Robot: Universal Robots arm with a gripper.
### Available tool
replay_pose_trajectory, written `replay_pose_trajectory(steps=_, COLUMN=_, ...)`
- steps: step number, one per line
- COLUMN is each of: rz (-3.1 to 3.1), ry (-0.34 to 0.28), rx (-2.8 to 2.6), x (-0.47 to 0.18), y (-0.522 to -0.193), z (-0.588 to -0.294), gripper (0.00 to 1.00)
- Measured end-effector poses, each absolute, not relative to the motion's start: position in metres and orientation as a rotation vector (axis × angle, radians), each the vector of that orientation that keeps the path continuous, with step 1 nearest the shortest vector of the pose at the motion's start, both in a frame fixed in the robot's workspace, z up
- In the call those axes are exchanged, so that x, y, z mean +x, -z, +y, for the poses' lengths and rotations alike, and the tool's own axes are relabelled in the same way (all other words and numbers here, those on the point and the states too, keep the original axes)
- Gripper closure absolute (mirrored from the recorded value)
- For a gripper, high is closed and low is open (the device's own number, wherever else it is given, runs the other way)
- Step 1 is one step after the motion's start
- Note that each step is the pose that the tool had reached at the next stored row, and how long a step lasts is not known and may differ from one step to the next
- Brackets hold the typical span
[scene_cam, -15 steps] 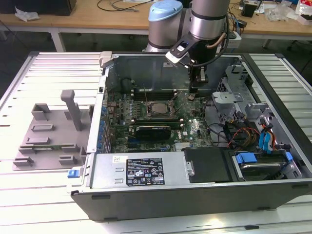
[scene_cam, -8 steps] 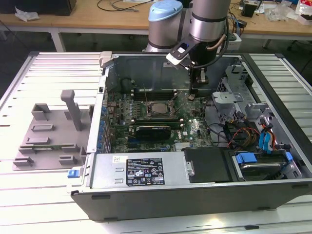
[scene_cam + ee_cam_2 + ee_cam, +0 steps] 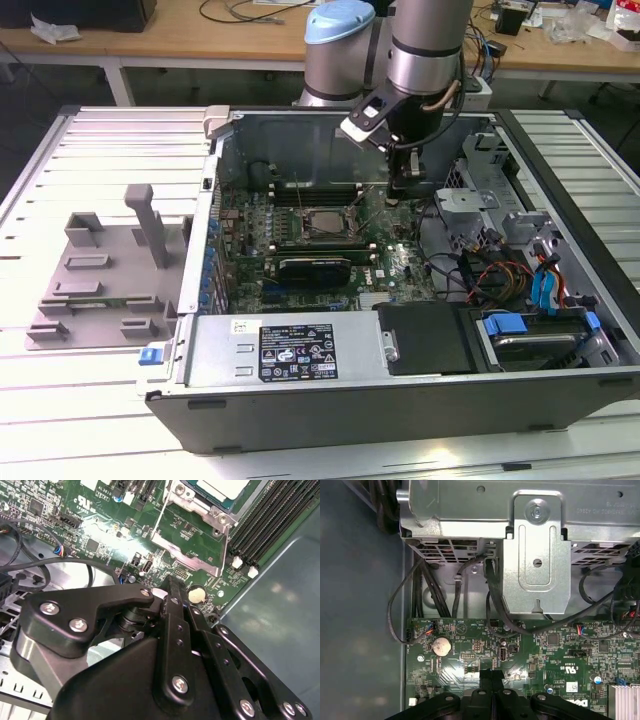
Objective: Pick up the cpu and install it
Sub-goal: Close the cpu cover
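The cpu (image 3: 319, 222) lay flat in the socket (image 3: 283, 228) at the middle of the board (image 3: 400, 262), silvery top up, inside the open case (image 3: 400, 420). In the second wrist view the cpu (image 3: 220, 487) sat within the socket's metal frame (image 3: 200, 507), with the memory slots (image 3: 265, 520) running alongside it.

The gripper (image 3: 403, 195) was well apart from the cpu. In the exterior view it hung over the board on the exterior view's right of the socket, between the socket and the metal cage (image 3: 480, 190). Its fingers (image 3: 486, 680) were pressed together along a thin seam with nothing between them, and both wrist views showed the same closed, empty grip. In the second wrist view the tips of the gripper (image 3: 171, 582) pointed down at the board near the coin cell (image 3: 196, 595). I could not tell whether the tips touched the board.

In the first wrist view the coin cell (image 3: 440, 646) lay on the green board to one side of the fingertips, a bracket (image 3: 536, 555) stood beyond the board's edge, and black cables (image 3: 492, 595) ran from under it to the board.

Outside the case, on the exterior view's left, a grey tray (image 3: 60, 300) rested on the slatted table (image 3: 100, 420).
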State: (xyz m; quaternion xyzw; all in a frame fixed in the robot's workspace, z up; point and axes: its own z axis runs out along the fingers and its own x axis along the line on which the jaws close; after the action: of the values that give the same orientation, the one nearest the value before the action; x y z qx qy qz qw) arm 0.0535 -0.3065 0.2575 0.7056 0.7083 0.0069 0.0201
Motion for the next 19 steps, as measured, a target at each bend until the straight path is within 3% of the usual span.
replay_pose_trajectory(steps=19, rz=2.197, ry=-0.022, rx=2.189, x=0.0519, y=-0.2518, z=-0.3065, gripper=0.89)
